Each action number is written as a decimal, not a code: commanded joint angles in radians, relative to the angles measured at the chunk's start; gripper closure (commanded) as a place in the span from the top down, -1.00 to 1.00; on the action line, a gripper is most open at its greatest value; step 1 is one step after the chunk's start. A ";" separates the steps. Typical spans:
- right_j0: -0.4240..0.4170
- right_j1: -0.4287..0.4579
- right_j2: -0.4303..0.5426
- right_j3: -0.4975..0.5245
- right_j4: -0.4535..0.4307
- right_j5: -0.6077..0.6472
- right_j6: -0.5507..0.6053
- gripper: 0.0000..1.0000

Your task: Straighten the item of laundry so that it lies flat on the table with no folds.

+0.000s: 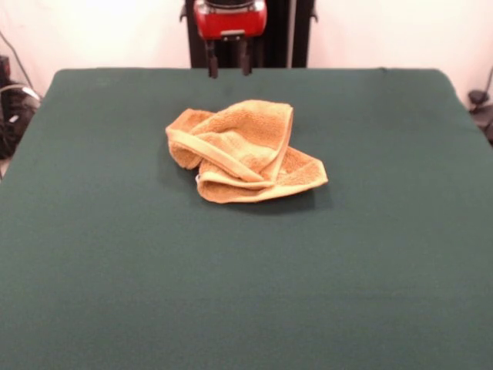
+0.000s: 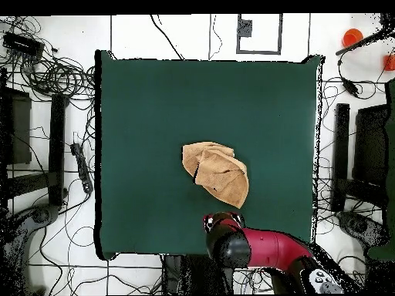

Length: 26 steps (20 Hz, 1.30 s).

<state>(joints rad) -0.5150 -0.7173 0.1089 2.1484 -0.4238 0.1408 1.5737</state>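
Lying crumpled near the middle of the table (image 1: 92, 254), the item of laundry (image 1: 243, 154), a golden-orange terry towel, is bunched into overlapping layers, with one paler banded edge rolled across its top and a flatter corner pointing out to the picture's right in the front view. The gripper (image 1: 229, 68) hangs at the table's far edge, well apart from the cloth and above the surface; its two dark fingers (image 1: 212, 63) stand apart with nothing between them, so the jaws are released and empty. Straightening has evidently not begun. A sound first move, by this reading, would be to come down on an outer corner rather than the thick central heap, pinch only the top layer, and draw it outward low over the felt so the folds beneath peel open instead of dragging the whole bundle along; the loose corner on the flatter side looks the easiest to take. Pinching several layers at once would likely only shift the pile. By count: one towel, one table, one arm with one gripper, two fingers. A small white tag seems to peep from the towel's near edge.
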 commanded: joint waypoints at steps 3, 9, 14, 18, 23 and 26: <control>0.058 0.049 0.090 -0.090 0.051 0.103 0.101 1.00; 0.067 0.054 0.089 -0.097 0.053 0.111 0.100 1.00; 0.069 0.053 0.089 -0.095 0.055 0.121 0.099 1.00; 0.069 0.056 0.090 -0.099 0.056 0.130 0.096 1.00; 0.071 0.062 0.095 -0.101 0.052 0.133 0.095 1.00; 0.072 0.060 0.097 -0.102 0.050 0.139 0.091 1.00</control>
<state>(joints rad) -0.4803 -0.7107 0.1089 2.1225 -0.4238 0.1750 1.5737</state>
